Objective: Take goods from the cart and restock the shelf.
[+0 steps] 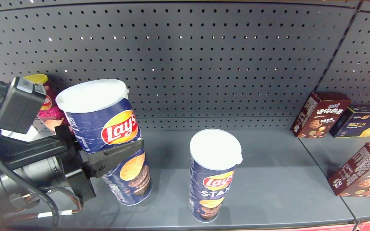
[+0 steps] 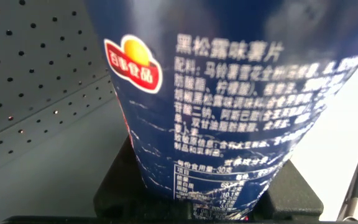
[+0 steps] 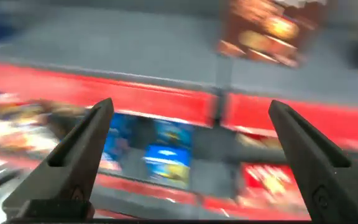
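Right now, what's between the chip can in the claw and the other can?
Nothing: the head view shows only bare shelf between the held can and the standing can.

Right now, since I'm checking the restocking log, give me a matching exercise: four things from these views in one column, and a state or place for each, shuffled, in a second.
Things:
1. left blue chip can
2. middle blue chip can
3. magenta chip can
4. right gripper

States or places:
A. open, holding nothing
B. standing upright, free on the shelf
C. tilted, clamped in the left gripper
D. far left, at the back of the shelf

Pairs: 1-C, 2-B, 3-D, 4-A
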